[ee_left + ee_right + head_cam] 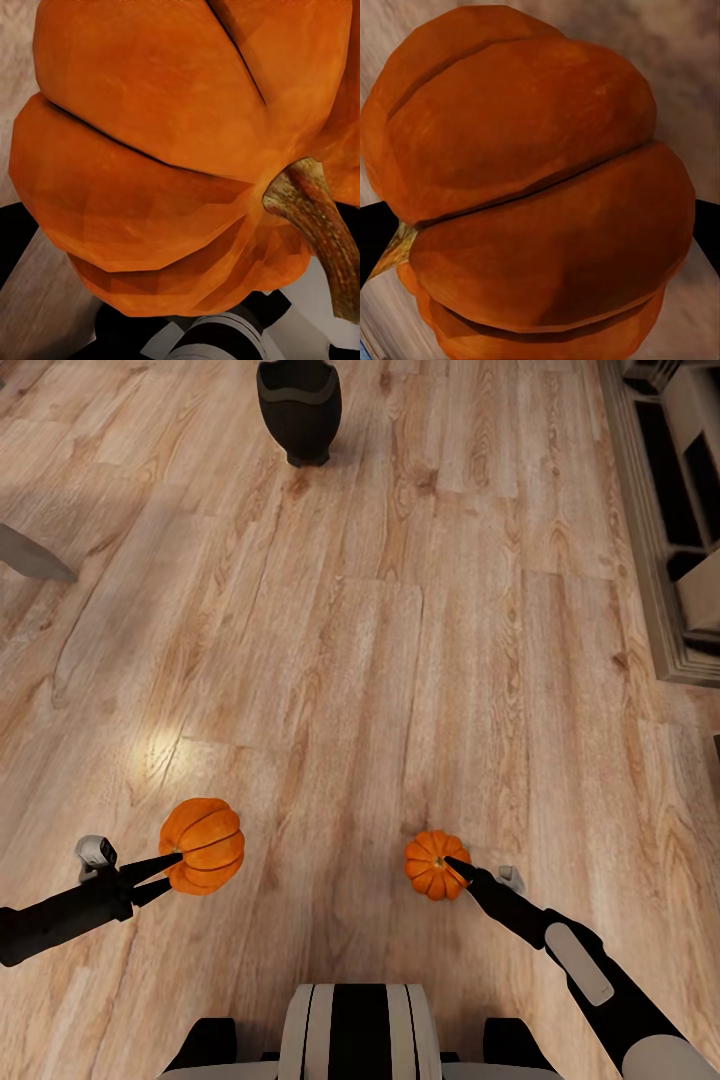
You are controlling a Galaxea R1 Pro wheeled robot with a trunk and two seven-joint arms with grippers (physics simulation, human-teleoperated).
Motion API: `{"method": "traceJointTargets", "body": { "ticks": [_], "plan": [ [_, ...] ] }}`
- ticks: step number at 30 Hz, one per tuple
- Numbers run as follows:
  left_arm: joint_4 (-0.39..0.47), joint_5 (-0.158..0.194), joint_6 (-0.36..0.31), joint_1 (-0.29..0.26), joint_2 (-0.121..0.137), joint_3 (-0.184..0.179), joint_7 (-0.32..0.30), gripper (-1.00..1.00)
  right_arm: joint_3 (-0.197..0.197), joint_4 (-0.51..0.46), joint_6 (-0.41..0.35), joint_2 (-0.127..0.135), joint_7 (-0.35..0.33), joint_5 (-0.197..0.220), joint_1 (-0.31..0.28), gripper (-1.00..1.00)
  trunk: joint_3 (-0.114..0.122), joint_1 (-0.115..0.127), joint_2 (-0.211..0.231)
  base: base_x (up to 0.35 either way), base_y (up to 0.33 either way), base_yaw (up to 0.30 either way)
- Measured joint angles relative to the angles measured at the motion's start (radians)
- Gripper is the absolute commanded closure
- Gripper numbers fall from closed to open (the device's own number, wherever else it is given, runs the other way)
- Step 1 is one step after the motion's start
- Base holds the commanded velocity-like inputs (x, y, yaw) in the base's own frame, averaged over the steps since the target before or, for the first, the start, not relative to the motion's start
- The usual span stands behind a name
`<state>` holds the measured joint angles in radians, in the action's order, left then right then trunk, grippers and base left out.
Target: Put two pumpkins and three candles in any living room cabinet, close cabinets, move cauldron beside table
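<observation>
Above the pale wood-plank floor (400, 660) we see both arms raised, each carrying one pumpkin. The left gripper (172, 870) has its black fingers clamped on the larger round ribbed orange pumpkin (203, 845), whose brown stem (319, 225) fills part of the left wrist view. The right gripper (455, 866) grips the smaller ribbed orange pumpkin (433, 863). Well ahead, near the floor's far edge, stands a dark rounded vessel (299, 408). Pale shelving (680, 520) lines the right edge; nothing lies between.
</observation>
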<state>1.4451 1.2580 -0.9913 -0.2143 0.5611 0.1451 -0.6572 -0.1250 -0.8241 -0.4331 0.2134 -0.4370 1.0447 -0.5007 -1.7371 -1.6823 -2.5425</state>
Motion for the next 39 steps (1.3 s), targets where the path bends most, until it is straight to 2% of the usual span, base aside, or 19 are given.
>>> {"method": "traceJointTargets", "body": {
  "ticks": [7,10,30,39],
  "plan": [
    [0.000,0.000,0.000,0.000,0.000,0.000,0.000,1.00,-0.001,0.000,-0.001,0.000,0.000,-0.001,0.000,1.00,0.000,0.000,0.000,0.000,0.000,0.000],
    [0.000,0.003,-0.001,0.000,0.000,0.000,0.000,1.00,-0.001,0.000,0.001,0.000,0.000,-0.006,0.000,1.00,0.011,0.001,0.001,0.000,0.000,0.000],
    [0.000,0.000,0.000,0.000,0.000,0.000,0.000,1.00,-0.002,0.000,0.001,0.000,0.002,-0.009,0.000,1.00,0.012,0.001,0.001,0.000,0.000,0.000],
    [0.000,0.002,-0.001,0.000,0.000,0.000,0.000,1.00,-0.002,0.000,0.001,0.000,0.002,-0.007,0.000,1.00,0.046,0.005,0.003,0.000,0.000,0.000]
  ]
}}
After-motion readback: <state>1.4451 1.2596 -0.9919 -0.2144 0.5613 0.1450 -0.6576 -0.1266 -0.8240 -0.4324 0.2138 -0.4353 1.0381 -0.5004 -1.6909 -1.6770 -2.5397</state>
